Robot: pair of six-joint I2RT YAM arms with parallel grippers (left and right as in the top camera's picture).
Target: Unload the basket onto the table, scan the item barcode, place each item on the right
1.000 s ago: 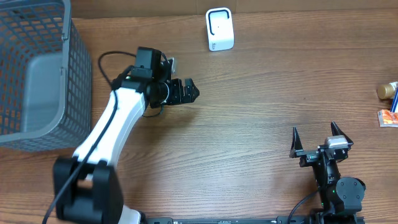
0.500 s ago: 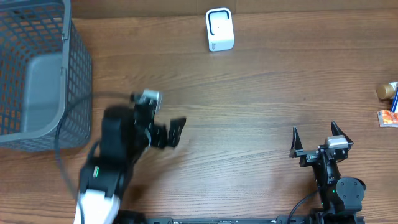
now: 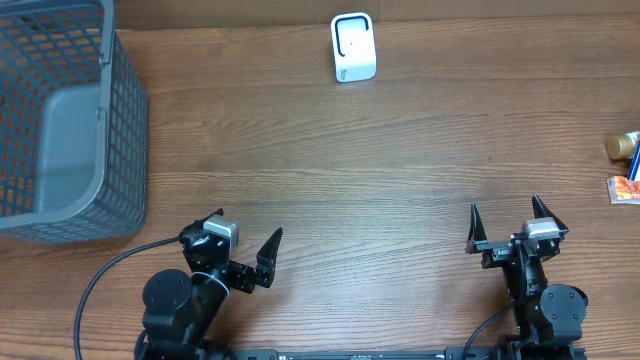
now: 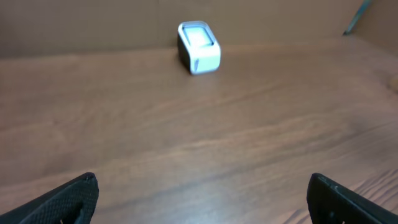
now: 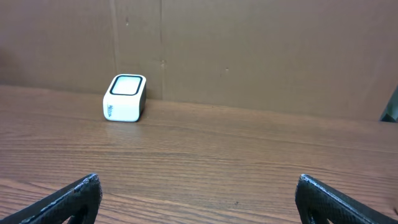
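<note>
The white barcode scanner (image 3: 353, 47) stands at the table's far edge; it also shows in the left wrist view (image 4: 199, 46) and in the right wrist view (image 5: 125, 98). Two small items lie at the right edge: a brown bottle (image 3: 621, 147) and a red and white box (image 3: 625, 189). My left gripper (image 3: 248, 224) hangs near the front edge at the left, open, with only bare wood between its fingers (image 4: 202, 180). Near the front right, my right gripper (image 3: 505, 205) is open and holds nothing (image 5: 198, 179). Neither gripper is near the scanner or the items.
A grey mesh basket (image 3: 125, 120) fills the far left corner; I see nothing inside the part that shows. The wooden table (image 3: 400, 170) stretches between the grippers and the scanner. A brown wall stands behind the scanner.
The left arm has drawn back from the middle left of the table, beside the basket, to the front edge, open all the way. The right arm has not moved.
</note>
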